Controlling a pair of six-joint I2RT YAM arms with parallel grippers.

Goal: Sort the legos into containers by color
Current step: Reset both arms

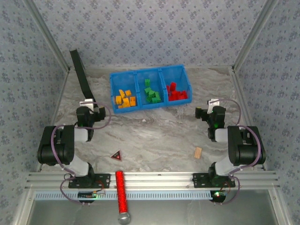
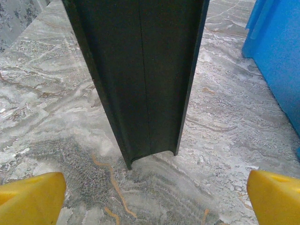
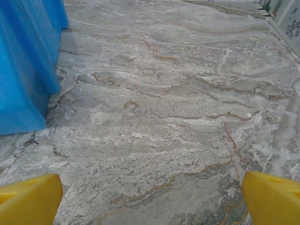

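A bright blue three-compartment plastic bin point(image 1: 112, 91) sits toward the far side of the grey marbled table point(image 1: 159, 131). Its left compartment holds yellow-orange studded bricks point(image 1: 125, 99), the middle one green bricks point(image 1: 151, 93) and the right one red bricks point(image 1: 176, 93). The left gripper point(image 2: 153, 199) is spread wide and empty, facing a dark flat strip point(image 2: 140, 70). The right gripper point(image 3: 152, 199), equally wide and empty, hovers near the bin's right front corner.

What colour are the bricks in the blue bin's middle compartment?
Green studded plastic bricks; top external view.

Marble table point(image 1: 164, 133), blue bin point(image 1: 113, 90), wooden piece point(image 1: 198, 152), triangle point(image 1: 116, 155)
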